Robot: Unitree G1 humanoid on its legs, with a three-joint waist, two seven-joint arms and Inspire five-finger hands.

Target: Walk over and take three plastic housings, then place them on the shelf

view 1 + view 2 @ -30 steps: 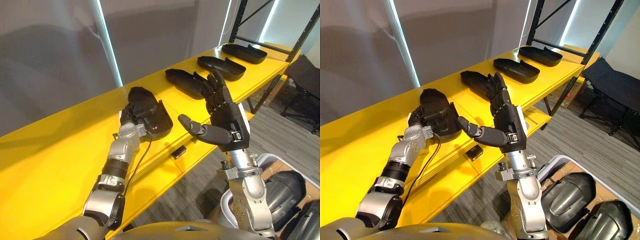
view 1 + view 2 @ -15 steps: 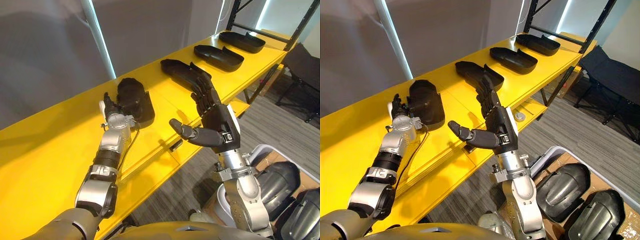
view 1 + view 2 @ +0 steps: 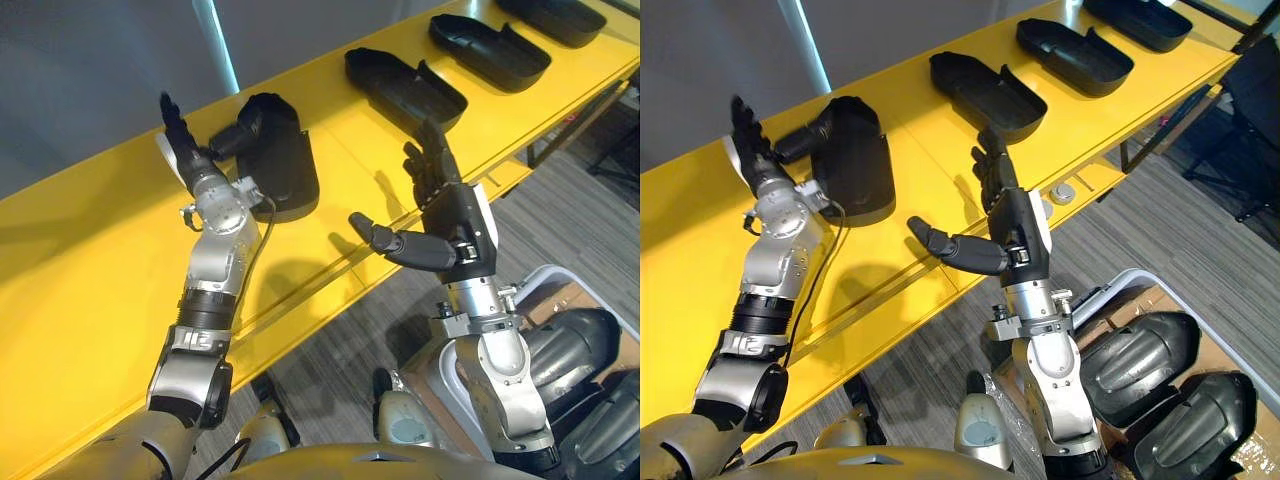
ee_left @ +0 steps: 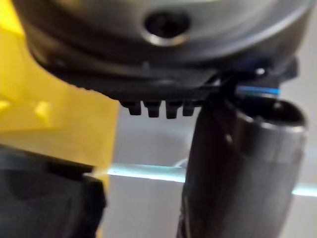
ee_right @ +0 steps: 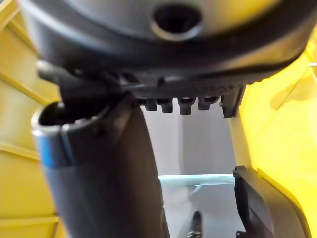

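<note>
A long yellow shelf (image 3: 90, 270) runs from the lower left of the frame to the upper right, and four black plastic housings lie on it in a row. The nearest housing (image 3: 288, 165) sits at upper centre, the second housing (image 3: 405, 85) is further right, and the third housing (image 3: 490, 45) and fourth housing (image 3: 560, 15) are in the top right corner. The left hand (image 3: 195, 165) is raised at the upper left over the shelf with its fingers straight and pointing up. Its thumb reaches toward the nearest housing, but I cannot tell whether they touch. The right hand (image 3: 455, 225) is in the middle of the frame over the shelf's front edge, spread wide with the thumb out to the left, and it holds nothing. At the lower right, a white bin (image 3: 1118, 282) on the grey floor (image 3: 940, 370) holds two spare housings (image 3: 1140, 360).
</note>
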